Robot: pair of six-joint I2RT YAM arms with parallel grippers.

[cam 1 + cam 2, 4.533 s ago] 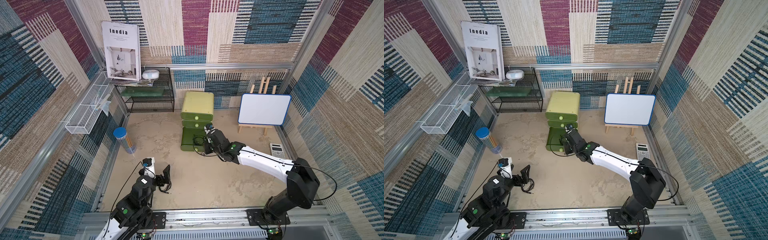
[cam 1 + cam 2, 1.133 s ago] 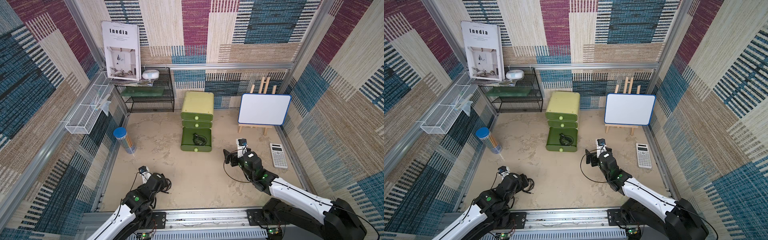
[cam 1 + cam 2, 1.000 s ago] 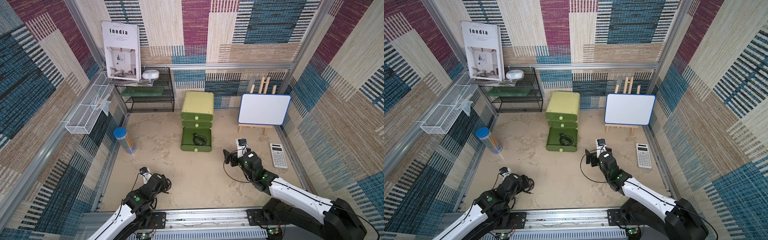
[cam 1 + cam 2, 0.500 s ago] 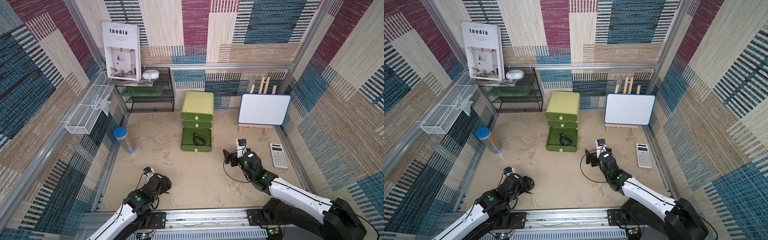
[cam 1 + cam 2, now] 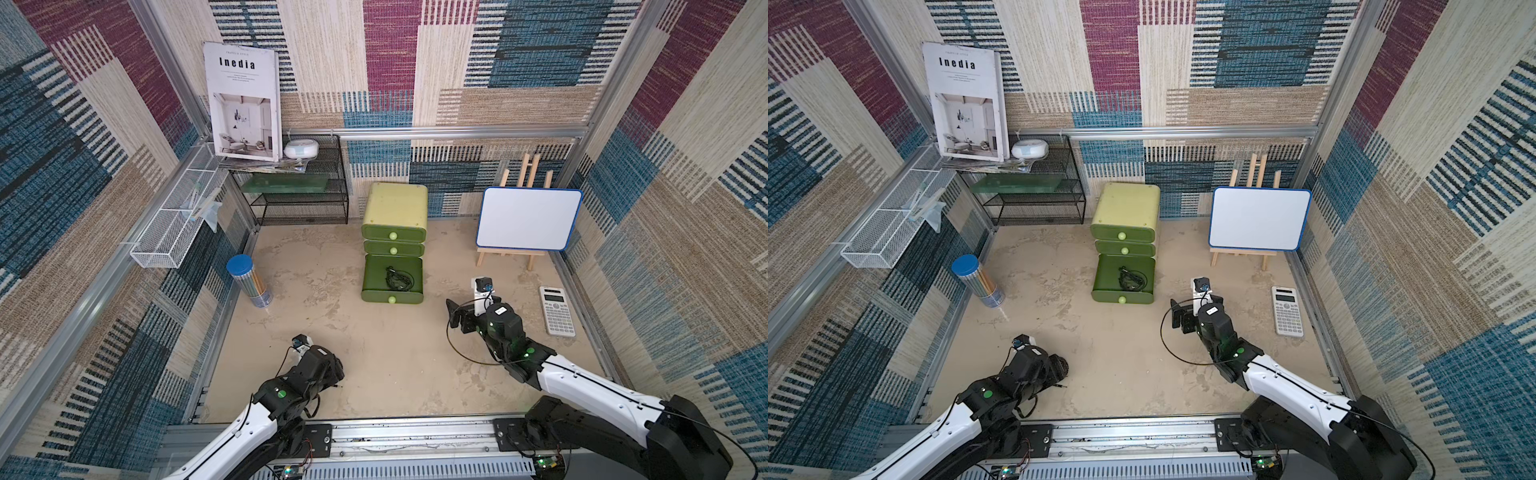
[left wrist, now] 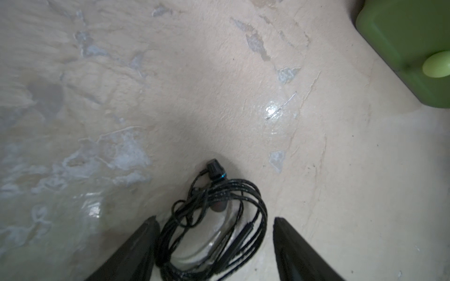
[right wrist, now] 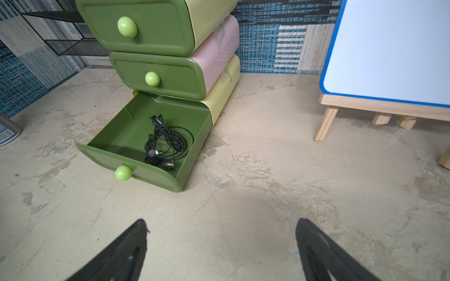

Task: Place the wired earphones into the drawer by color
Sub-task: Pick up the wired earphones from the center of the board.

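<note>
Down at the front-left of the sandy floor (image 5: 386,357), the left gripper (image 6: 214,219) sits low over a black earphone bundle (image 6: 218,206). Its jaws stand partly apart, one finger (image 6: 136,248) just beside the coil on either side, nothing clamped. The coil's long axis runs straight out from between the fingers, with an earbud (image 6: 215,169) at the far end pointing away from the claw. Further back, a second black bundle (image 7: 168,141) lies in the pulled-out bottom drawer (image 7: 117,136), lengthwise front to back, earbuds at the knob end. The right gripper (image 7: 220,221) hovers near that drawer, jaws wide, empty.
</note>
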